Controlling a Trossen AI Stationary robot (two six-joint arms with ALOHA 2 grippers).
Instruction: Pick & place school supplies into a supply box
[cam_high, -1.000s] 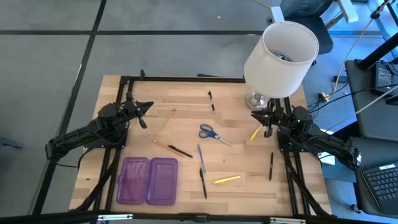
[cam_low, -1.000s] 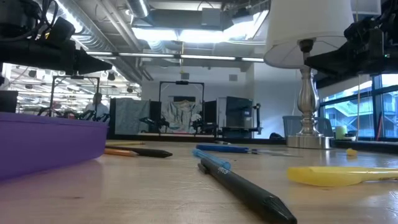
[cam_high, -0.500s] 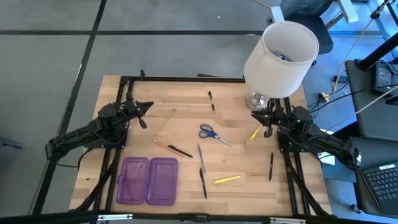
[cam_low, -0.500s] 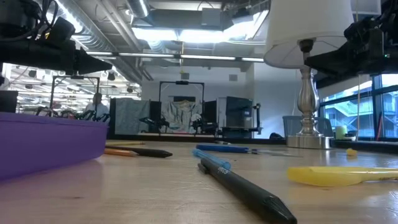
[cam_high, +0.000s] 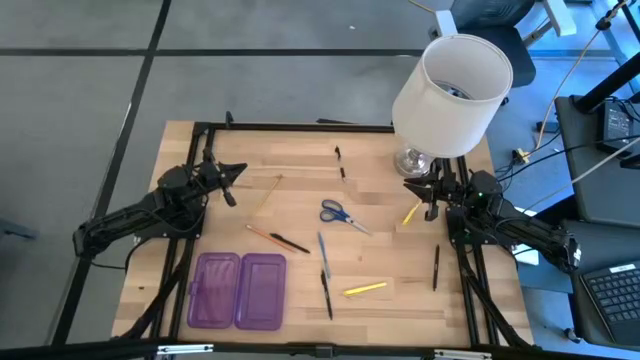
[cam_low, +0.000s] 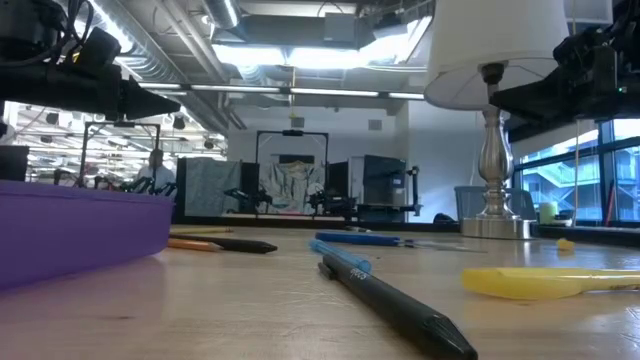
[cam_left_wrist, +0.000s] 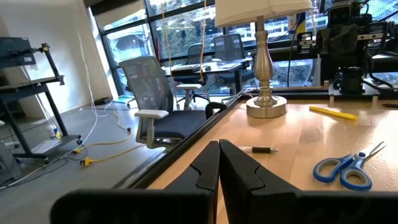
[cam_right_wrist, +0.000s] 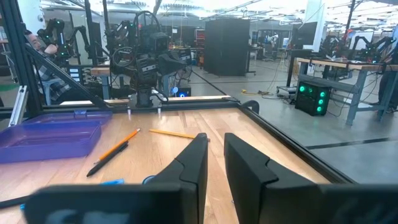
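The purple supply box (cam_high: 240, 290) lies open, both halves flat, near the table's near left corner. Pens and pencils lie scattered on the wood: a wood-coloured pencil (cam_high: 267, 193), an orange pencil beside a black pen (cam_high: 277, 239), a blue pen (cam_high: 322, 248), black pens (cam_high: 327, 295) (cam_high: 436, 267) (cam_high: 340, 162), and yellow markers (cam_high: 365, 289) (cam_high: 410, 213). Blue-handled scissors (cam_high: 343, 215) lie mid-table. My left gripper (cam_left_wrist: 219, 146) hovers shut at the far left (cam_high: 238, 169). My right gripper (cam_right_wrist: 215, 140) hovers at the far right (cam_high: 410, 186) with a narrow gap between its fingers.
A lamp with a white shade (cam_high: 452, 95) and a metal base (cam_left_wrist: 266, 107) stands at the far right corner, just behind my right gripper. A black frame edges the table (cam_high: 300, 127). A black pen and a yellow marker lie between the box and the near right corner.
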